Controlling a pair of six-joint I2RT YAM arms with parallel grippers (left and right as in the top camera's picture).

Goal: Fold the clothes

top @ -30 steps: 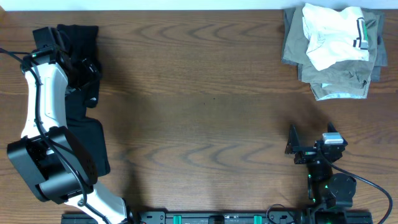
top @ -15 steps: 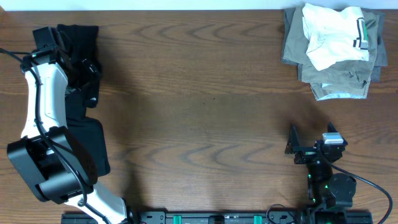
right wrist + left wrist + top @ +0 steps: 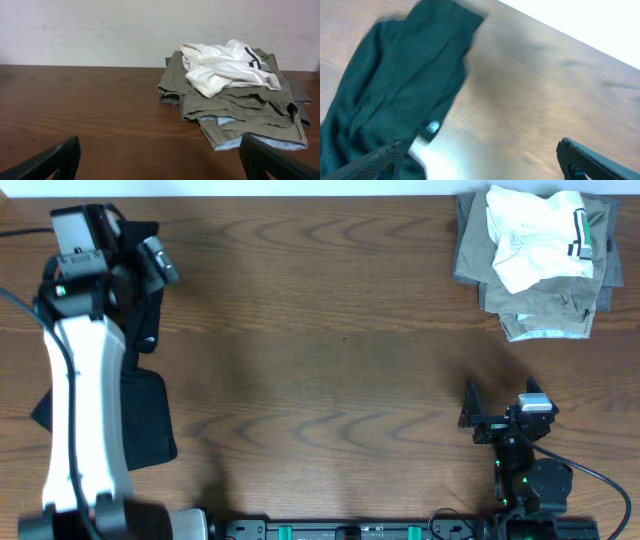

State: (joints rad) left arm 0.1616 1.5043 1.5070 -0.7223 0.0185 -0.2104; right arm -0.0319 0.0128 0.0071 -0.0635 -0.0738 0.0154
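Black cloth is the thing to watch in the overhead view: a black garment (image 3: 145, 415) lies in a long, crumpled strip down the left edge of the counter (image 3: 320, 360), partly hidden under the left arm. The left hand (image 3: 150, 265) hangs over the strip's far end, near the back edge. Well apart, in the far right corner, sits a pile of clothes (image 3: 535, 290), olive pieces with a white top (image 3: 535, 235) bunched on them. The right hand (image 3: 497, 415) is parked near the front edge, away from any cloth.

The left wrist view is blurred, suggesting the arm is moving. The left hand (image 3: 479, 147) has its fingers spread wide with nothing between them. The black garment (image 3: 395, 100) lies rumpled below and to one side, with bare wood under most of the gap.

In the right wrist view the right hand (image 3: 160, 150) is likewise spread wide and empty, facing the pile of clothes (image 3: 235, 105) across open counter, with the white top (image 3: 225, 70) loose on the pile.

By the look of it the work is at its very start: nothing is flattened or folded, and the left hand is rising away from the black garment. The next move likely calls for the left hand to draw back toward the front edge, open and empty, leaving the garment where it lies.
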